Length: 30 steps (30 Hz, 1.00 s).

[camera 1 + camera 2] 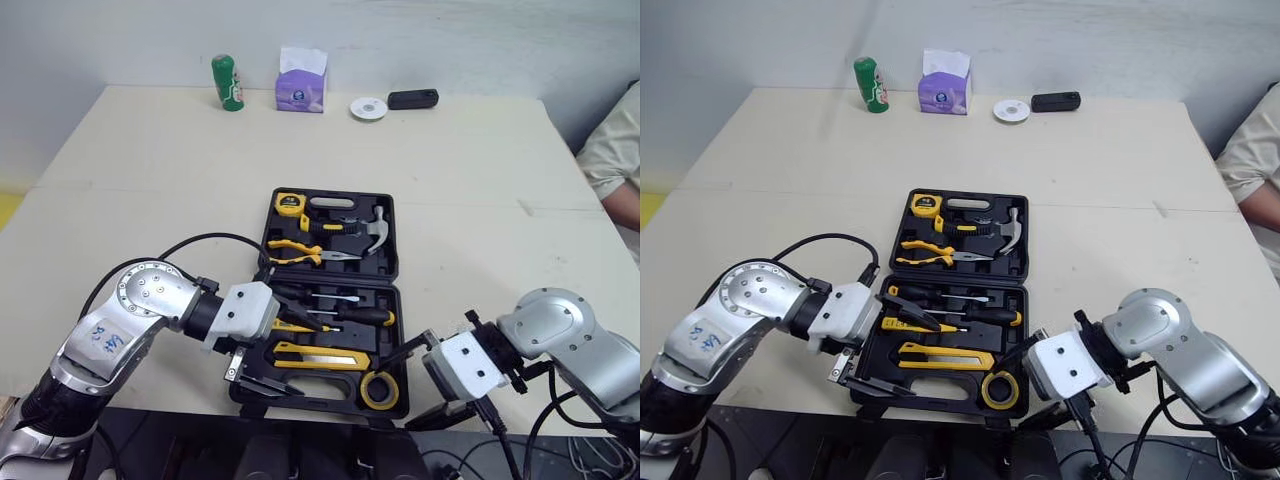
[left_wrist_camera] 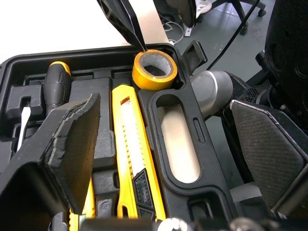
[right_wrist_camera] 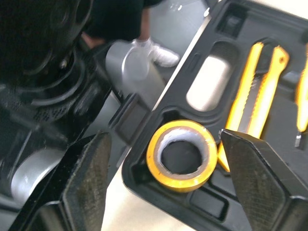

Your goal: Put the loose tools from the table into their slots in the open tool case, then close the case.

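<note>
- The tool case [image 1: 331, 281] is moulded in plain black.
- The tape roll [image 3: 153, 161] is coloured yellow, with a pale inner face.
- The utility knife [image 2: 129, 144] is coloured yellow, with a black ribbed grip.
- The bottle [image 1: 228, 82] is coloured green.
- The worktop [image 1: 150, 170] is finished in cream.

Left arm [image 1: 130, 310], right arm [image 1: 555, 325]: silver shells, white wrists, black cables; blue scrawl on left. Left gripper [image 2: 163, 101], right gripper [image 3: 163, 135]: black.

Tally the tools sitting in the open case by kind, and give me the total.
Tape measure: 1
Hammer: 1
Pliers: 1
Screwdrivers: 2
Utility knife: 1
Yellow tape roll: 1
Partly hidden yellow tool: 1
Total: 8
</note>
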{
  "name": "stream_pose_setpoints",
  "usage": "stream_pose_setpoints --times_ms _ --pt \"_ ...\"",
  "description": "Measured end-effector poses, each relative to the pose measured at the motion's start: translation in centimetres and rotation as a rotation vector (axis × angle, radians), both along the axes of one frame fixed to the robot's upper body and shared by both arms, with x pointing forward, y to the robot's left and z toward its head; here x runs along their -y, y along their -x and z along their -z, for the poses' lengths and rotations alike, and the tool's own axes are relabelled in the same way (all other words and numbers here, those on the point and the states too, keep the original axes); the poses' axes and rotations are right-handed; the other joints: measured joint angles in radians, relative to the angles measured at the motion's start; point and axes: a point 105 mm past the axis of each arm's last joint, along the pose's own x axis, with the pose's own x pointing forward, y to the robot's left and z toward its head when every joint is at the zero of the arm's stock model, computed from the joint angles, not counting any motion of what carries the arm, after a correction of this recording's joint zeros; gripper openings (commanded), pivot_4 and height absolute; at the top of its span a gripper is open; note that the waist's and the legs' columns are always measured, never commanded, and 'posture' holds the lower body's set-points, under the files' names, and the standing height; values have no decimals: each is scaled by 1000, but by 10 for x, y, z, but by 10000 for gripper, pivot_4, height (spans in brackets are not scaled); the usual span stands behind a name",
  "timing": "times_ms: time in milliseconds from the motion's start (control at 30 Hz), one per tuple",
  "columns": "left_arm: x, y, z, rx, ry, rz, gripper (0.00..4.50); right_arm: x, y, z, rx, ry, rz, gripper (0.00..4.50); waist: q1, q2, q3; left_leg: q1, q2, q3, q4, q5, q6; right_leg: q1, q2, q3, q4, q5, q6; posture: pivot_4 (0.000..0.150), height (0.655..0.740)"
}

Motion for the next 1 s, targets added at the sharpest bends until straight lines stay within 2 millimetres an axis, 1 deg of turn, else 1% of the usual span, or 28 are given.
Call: stream_pose_setpoints --times_ms 100,133,200,267,300,367,467,767,1000 --pt "0 0 0 -3 5 0 45000 -8 -3 0 -8 -91 19 27820 0 0 0 0 0 0 0 0 0 0 0 0 0 0 0 1500 7316" --pt "1 0 0 -3 5 0 45000 -9 -4 3 -13 -118 26 21859 1 0 0 0 0 0 0 0 0 0 0 0 0 0 0 1500 7316" --pt "1 0 0 -8 5 1 45000 -11 -5 7 -14 -157 33 13153 1 -1 0 0 0 0 0 0 0 0 0 0 0 0 0 1500 7316" --pt "1 0 1 -13 6 3 45000 -13 -3 18 -35 -181 38 2640 1 -2 0 0 0 0 0 0 0 1 0 0 0 0 0 1500 7316" --pt "1 1 1 -13 5 6 45000 -12 -2 26 -46 -180 37 447 1 -2 0 0 0 0 0 0 0 1 0 0 0 0 0 1500 7316" --pt "1 1 1 -15 3 10 45000 -12 3 39 -80 -177 36 447 1 -2 0 0 0 0 0 0 0 1 0 0 0 0 0 1500 7316" --pt "1 2 1 -17 2 14 45000 -12 4 47 -102 -185 49 447 -1 -2 0 0 0 0 0 0 0 1 0 0 1 0 0 1500 7316" --pt "0 2 1 -17 -3 21 45000 -11 -1 55 -108 -231 80 447 -2 -3 -1 2 0 0 0 0 0 2 0 0 1 0 0 1500 7316" --pt "-1 0 0 -11 -4 19 45000 -9 -4 56 -142 -243 110 447 -2 -4 -1 4 0 0 0 0 0 3 -1 0 1 0 0 1500 7316"
